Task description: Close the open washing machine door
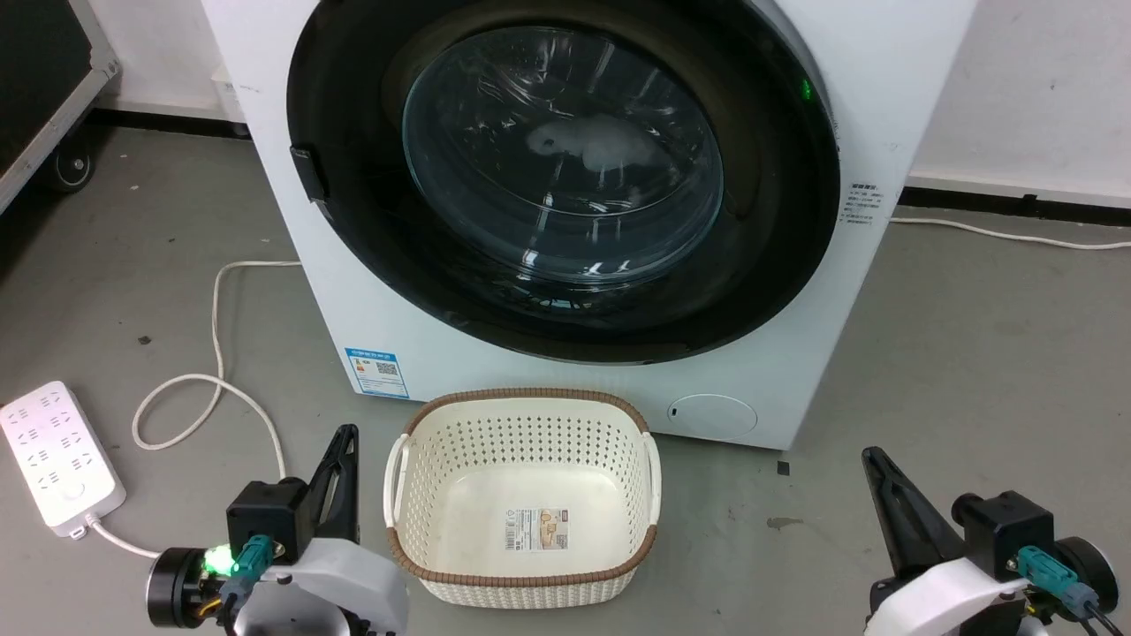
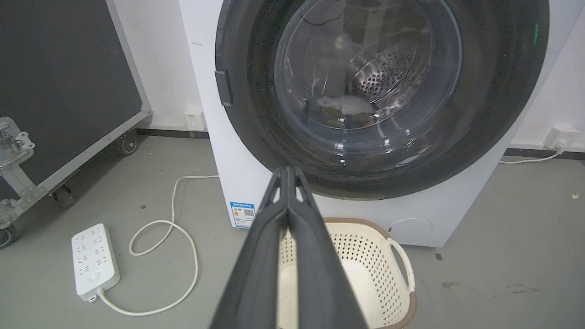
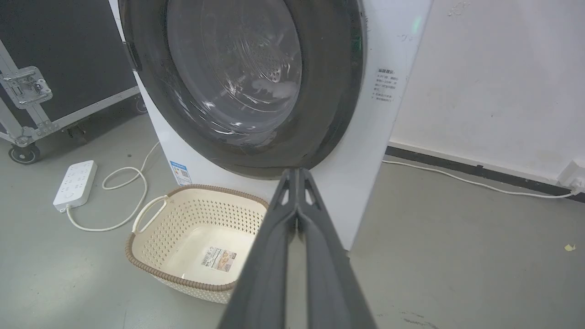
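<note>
Left gripper (image 1: 345, 437), two long dark fingers pressed fully together, holding and touching nothing, right gripper (image 1: 875, 458) likewise closed and empty, large round glossy black-rimmed washing machine door (image 1: 565, 168) lying flat against front of big white washing machine (image 1: 353, 291), cream perforated plastic basket (image 1: 530, 395) on floor at washer's lower front edge.

Lab-like room: grey floor (image 1: 972, 353), flight case (image 1: 35, 79), power strip (image 1: 57, 459).

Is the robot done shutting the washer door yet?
Done, it looks like: the washing machine door lies flat against the washing machine, on its white front, no gap showing. In hand: nothing; the left gripper and right gripper are shut, empty, low beside the basket, clear of the door. Left: nothing visible, though whether the latch caught cannot be seen.
</note>
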